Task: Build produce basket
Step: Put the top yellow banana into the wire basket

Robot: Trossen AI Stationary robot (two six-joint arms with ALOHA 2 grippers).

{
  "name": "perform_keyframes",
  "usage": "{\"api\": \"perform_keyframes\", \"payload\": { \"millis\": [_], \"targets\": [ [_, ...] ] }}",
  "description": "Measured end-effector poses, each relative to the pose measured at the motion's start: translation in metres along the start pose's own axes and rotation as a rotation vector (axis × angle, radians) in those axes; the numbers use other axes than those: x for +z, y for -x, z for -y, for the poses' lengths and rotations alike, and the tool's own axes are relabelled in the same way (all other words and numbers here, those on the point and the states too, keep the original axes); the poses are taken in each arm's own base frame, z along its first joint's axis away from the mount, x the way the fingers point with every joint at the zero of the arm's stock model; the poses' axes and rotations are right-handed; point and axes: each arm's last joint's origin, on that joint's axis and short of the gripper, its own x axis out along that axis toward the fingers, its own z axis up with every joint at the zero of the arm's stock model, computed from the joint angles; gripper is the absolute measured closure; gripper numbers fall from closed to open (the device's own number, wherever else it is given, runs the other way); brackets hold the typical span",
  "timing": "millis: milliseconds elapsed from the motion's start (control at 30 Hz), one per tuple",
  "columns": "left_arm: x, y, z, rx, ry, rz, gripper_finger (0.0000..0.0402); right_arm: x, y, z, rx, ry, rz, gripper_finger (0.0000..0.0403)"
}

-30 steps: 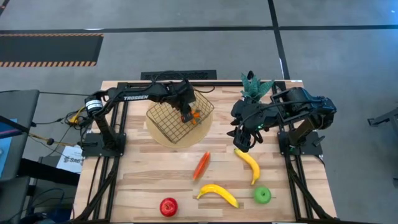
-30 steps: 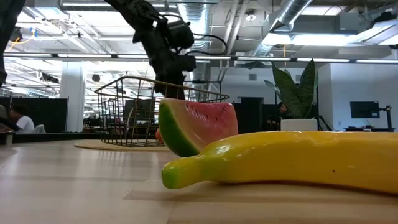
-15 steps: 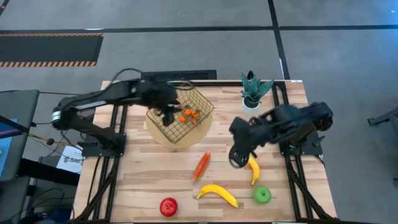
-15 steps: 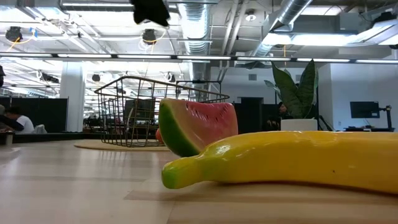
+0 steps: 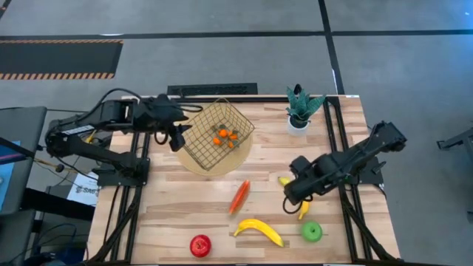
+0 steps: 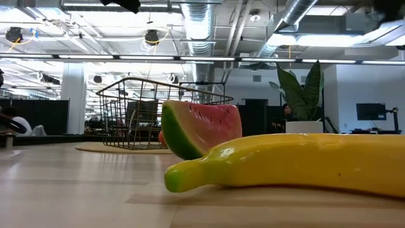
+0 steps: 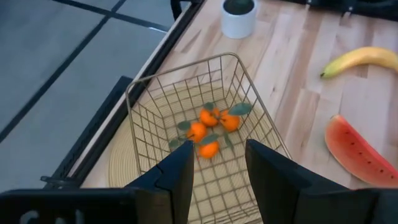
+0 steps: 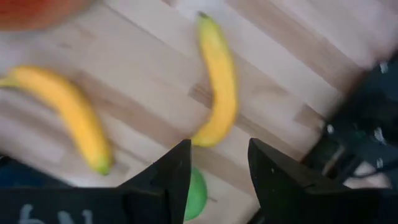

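- High view: the left gripper (image 5: 179, 138), fingers apart and empty, hangs beside the basket (image 5: 201, 151), which holds the orange pieces (image 5: 225, 137).
- The right gripper (image 5: 293, 198), fingers apart, hovers over a banana (image 5: 302, 209); it should centre both fingers astride the fruit's middle before closing.

the basket (image 5: 215, 135) sat on a round mat (image 5: 194, 161) toward the back of the table (image 5: 177, 214), left of centre, with the leafy small fruits (image 5: 225, 137) lying inside it on its floor. the potted plant (image 5: 299, 108) stood at the back right. in front of the basket lay the watermelon slice (image 5: 239, 196), and right of that slice one banana (image 5: 298, 199) lay under the right gripper (image 5: 293, 196). the other banana (image 5: 259, 230) lay nearer the front edge, between an apple (image 5: 199, 245) on its left and a second apple (image 5: 312, 232) on its right (all three apart from one another). the left gripper (image 5: 176, 137) hung just left of the basket.
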Motion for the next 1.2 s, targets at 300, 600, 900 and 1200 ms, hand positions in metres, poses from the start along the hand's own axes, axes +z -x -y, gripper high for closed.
{"api": "perform_keyframes", "payload": {
  "millis": [300,600,900,1200],
  "targets": [
    [0.0,-0.002,0.0,0.017,0.001,-0.003,0.0269,0.001,-0.059,0.005,-0.1,-0.053,-0.018,0.0162],
    [0.0,-0.002,0.0,0.019,0.027,-0.004,0.0269,0.009,-0.11,0.006,-0.049,-0.014,-0.045,0.0143],
    [0.0,-0.002,0.0,0.021,0.054,-0.007,0.0269,0.008,-0.14,0.006,0.032,0.035,-0.042,0.0143],
    [0.0,-0.002,0.0,0.025,0.087,-0.005,0.0269,0.004,-0.167,0.016,0.034,0.076,-0.039,0.0142]
  ]
}}
